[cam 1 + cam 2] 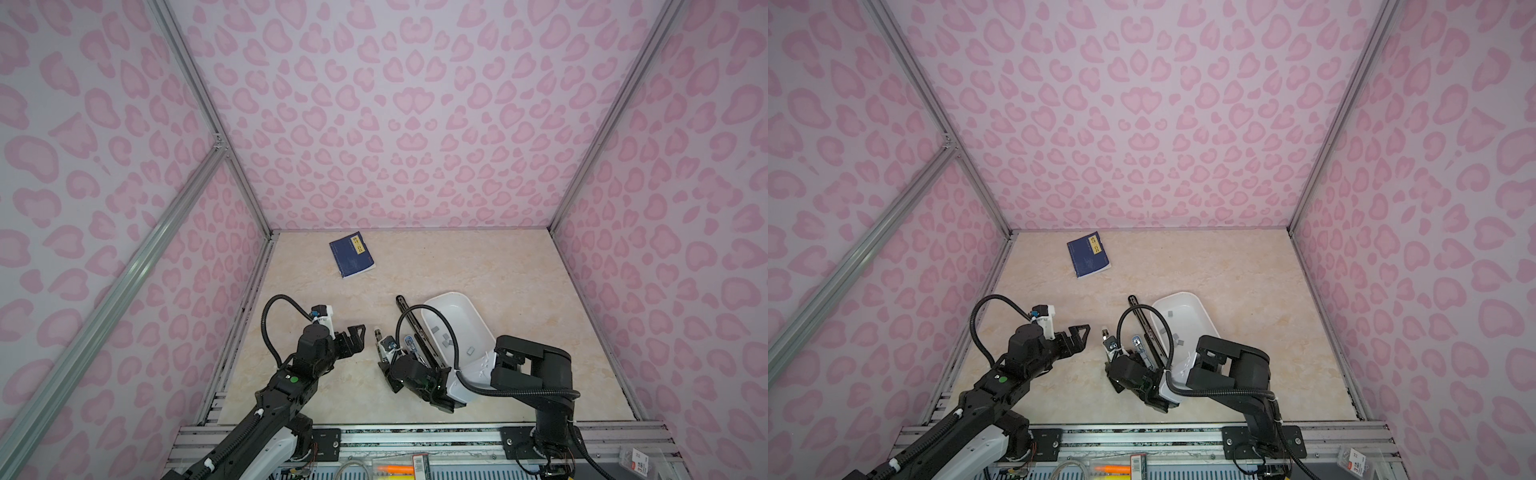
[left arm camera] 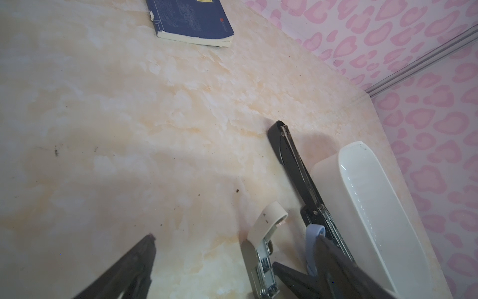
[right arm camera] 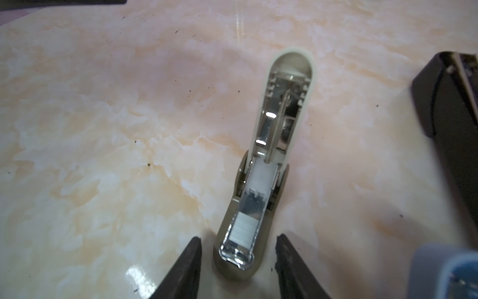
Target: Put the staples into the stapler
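Resting in the stapler [image 3: 274,124], staples [image 3: 241,229] lie between the right pincer's [image 3: 239,237] jaws.

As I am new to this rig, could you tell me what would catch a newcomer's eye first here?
The opened beige stapler lies front-centre on the table, a strip of staples in its channel, between the right gripper's spread jaws. Right of it, a long black stapler lies beside a white tray holding loose staple blocks; a blue book lies far back left.
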